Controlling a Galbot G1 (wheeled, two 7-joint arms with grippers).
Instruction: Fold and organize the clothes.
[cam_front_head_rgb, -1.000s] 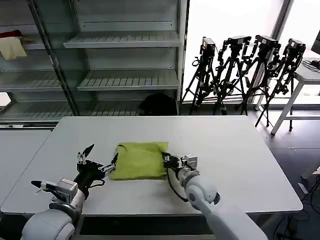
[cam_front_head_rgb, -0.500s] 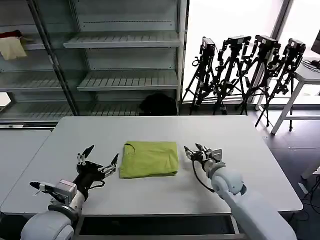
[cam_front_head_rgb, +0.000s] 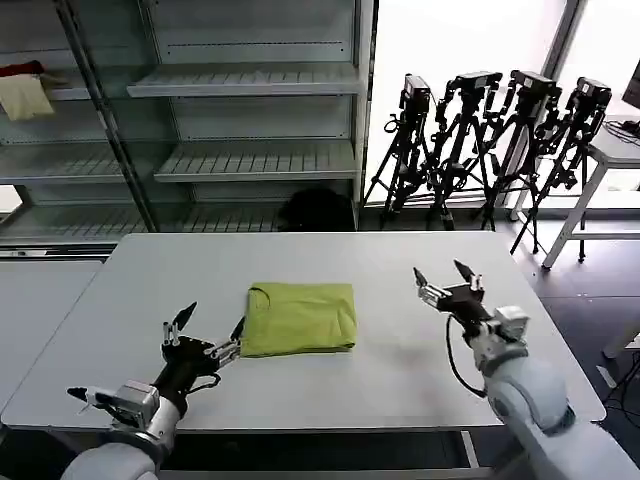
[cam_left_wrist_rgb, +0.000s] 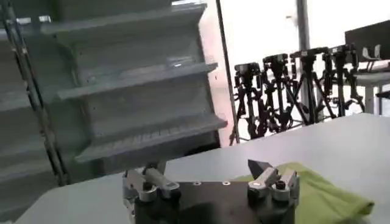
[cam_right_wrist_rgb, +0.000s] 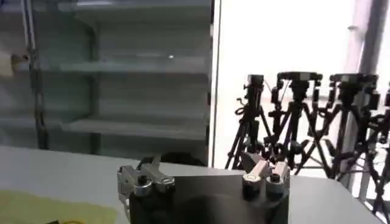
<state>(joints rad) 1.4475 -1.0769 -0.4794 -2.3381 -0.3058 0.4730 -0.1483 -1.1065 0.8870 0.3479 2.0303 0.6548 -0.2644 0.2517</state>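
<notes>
At the middle of the bench (cam_front_head_rgb: 420, 380) lay the lime-green T-shirt (cam_front_head_rgb: 300, 318), folded into a neat rectangle. A second earlier the right gripper (cam_front_head_rgb: 447, 280) had been pressed against the shirt's three o'clock edge; it had since let go and pulled well away toward three o'clock, fingers spread and empty. The left gripper (cam_front_head_rgb: 205, 327) waited open just beside the shirt's nine o'clock edge, having barely shifted. By the look of it, the folding was done, with only tidying left.

no readable text, labels, brands or numbers on any visible surface.
</notes>
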